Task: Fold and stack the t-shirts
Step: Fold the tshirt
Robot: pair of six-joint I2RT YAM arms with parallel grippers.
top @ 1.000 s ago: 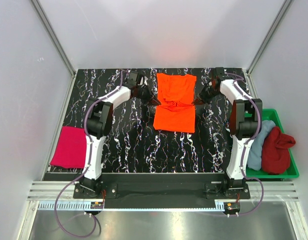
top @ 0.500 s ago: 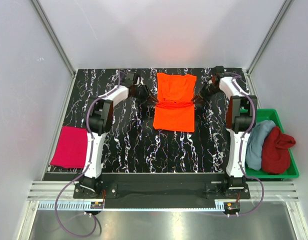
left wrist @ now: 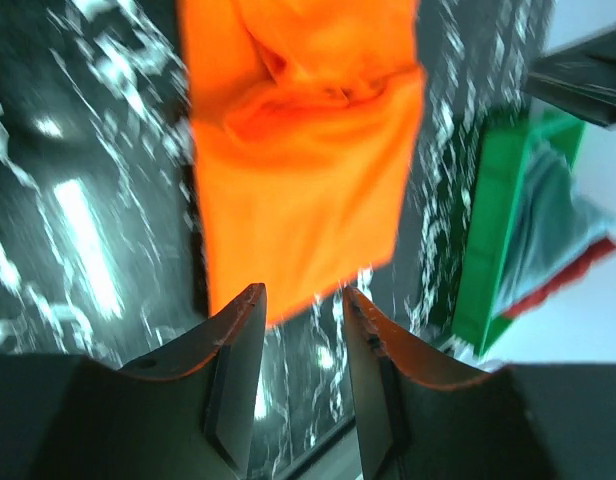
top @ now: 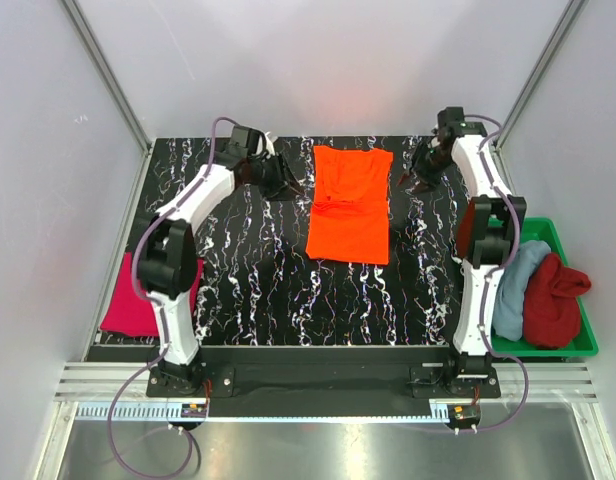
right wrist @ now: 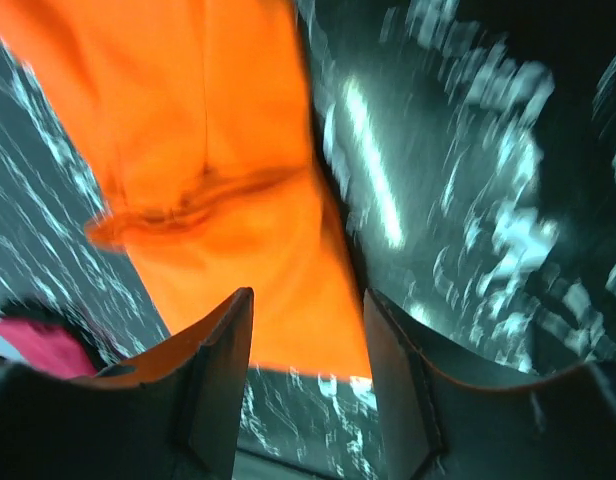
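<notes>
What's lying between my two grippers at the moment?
The orange t-shirt lies between the left gripper and the right gripper, a strip of bare table on each side; the top view shows it.

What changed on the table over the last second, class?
The left claw and right claw let go of the orange shirt and drew outward, away from its sides. The shirt's middle fold now lies flatter. The pink shirt and the tray stayed put.
</notes>
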